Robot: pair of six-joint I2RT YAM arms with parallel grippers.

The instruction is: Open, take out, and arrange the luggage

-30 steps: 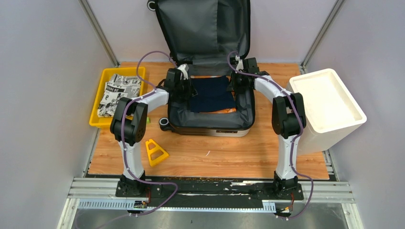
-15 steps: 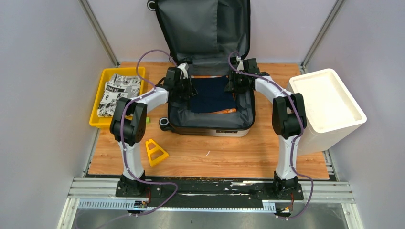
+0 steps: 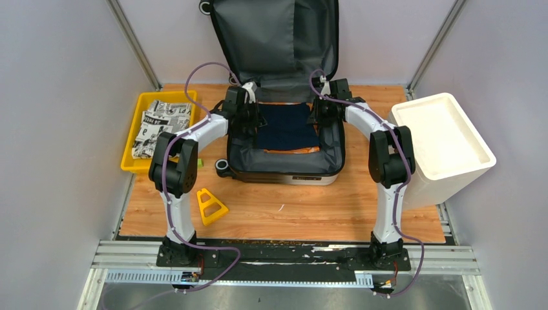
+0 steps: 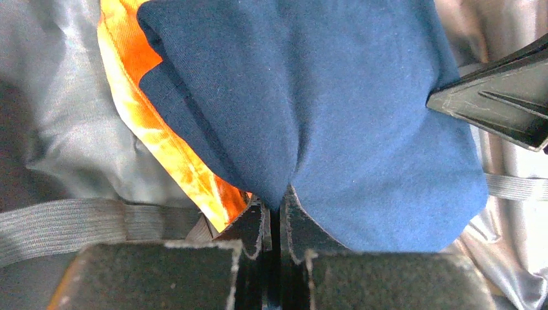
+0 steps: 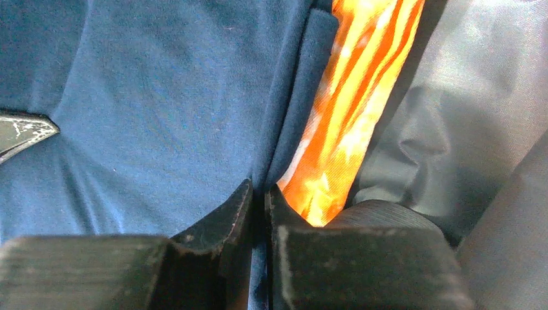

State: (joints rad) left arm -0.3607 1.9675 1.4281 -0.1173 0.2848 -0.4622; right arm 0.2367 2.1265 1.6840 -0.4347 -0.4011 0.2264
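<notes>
Since a second ago the left gripper's jaws have closed, pinching a pucker of the navy cloth (image 4: 310, 97). Nearest, a yellow wedge (image 3: 210, 205) sits on the table (image 3: 291, 213). Beyond it the luggage (image 3: 284, 174) lies open mid-table, with the navy cloth inside over an orange cloth (image 4: 129, 71). The right gripper (image 5: 258, 188) has its jaws closing on the navy cloth's right edge. The lid (image 3: 274, 39) stands upright behind.
</notes>
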